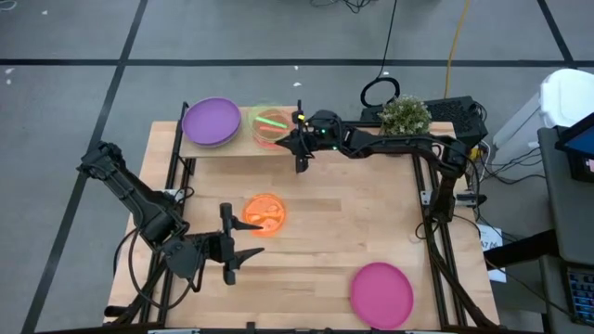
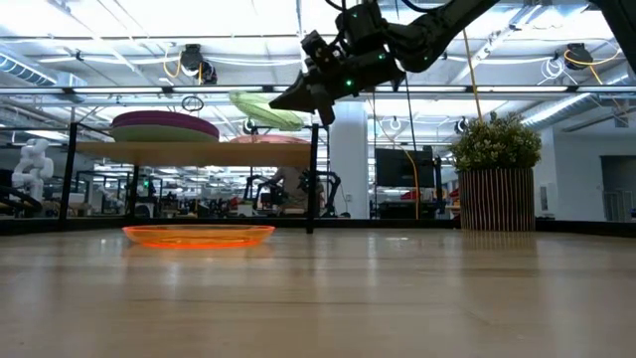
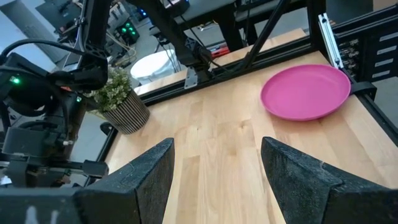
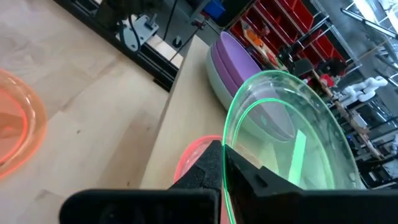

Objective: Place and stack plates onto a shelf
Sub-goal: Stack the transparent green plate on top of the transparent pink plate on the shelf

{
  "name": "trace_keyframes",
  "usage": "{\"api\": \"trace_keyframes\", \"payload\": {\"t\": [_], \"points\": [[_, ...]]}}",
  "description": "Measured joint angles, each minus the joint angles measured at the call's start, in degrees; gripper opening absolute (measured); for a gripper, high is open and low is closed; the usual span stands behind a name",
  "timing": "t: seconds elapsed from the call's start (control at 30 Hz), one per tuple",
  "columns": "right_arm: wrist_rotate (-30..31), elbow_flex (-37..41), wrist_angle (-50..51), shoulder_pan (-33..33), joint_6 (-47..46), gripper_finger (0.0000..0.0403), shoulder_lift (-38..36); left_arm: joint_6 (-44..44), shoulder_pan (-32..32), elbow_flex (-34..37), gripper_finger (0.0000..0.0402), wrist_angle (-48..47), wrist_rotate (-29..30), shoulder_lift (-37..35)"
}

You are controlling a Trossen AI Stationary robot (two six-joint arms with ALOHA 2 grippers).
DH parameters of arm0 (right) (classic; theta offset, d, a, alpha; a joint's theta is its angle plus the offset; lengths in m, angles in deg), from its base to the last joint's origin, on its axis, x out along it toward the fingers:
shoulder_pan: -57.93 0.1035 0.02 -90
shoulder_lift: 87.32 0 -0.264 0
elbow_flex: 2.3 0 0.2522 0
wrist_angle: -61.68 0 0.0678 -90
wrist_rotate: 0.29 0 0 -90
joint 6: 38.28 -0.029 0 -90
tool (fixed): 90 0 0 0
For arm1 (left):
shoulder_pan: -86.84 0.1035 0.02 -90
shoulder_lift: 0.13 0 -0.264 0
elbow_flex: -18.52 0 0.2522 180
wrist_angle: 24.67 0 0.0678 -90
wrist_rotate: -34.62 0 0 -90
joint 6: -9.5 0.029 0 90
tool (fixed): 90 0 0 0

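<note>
The right arm stretches across the far side of the worktop, its wrist raised; the right claw (image 1: 295,141) has its fingers clamped on the rim of a green plate (image 1: 270,126), held tilted; the left arm is held high at the near left, its left claw (image 1: 230,243) spread apart, holding nothing.

Two matte black jointed arms with looping black cables, small green lights glowing, rough-textured wedge-shaped fingers (image 3: 149,177)
</note>
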Motion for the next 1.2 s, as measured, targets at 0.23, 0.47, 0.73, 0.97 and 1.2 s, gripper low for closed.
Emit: {"api": "trace_keyframes", "payload": {"t": [0.23, 0.47, 0.73, 0.97, 1.2], "points": [[-0.1, 0.0, 0.6, 0.0, 0.0, 0.0000, 0.0, 0.0, 0.0, 0.0, 0.0246, 0.0, 0.0, 0.0], [-0.1, 0.0, 1.7, -0.4, -0.5, 0.0000, 0.0, 0.0, 0.0, 0.0, 0.0246, 0.0, 0.0, 0.0], [0.0, 0.0, 1.8, -0.3, -0.9, 0.0000, 0.0, 0.0, 0.0, 0.0, 0.0246, 0.0, 0.0, 0.0], [0.0, 0.0, 2.6, -0.4, -3.0, 0.0019, 0.0, 0.0, 0.0, 0.0, 0.0246, 0.0, 0.0, 0.0], [0.3, 0.0, 2.6, -0.3, -4.2, 0.0045, 0.0, 0.0, 0.0, 0.0, 0.0246, 0.0, 0.0, 0.0]]}}
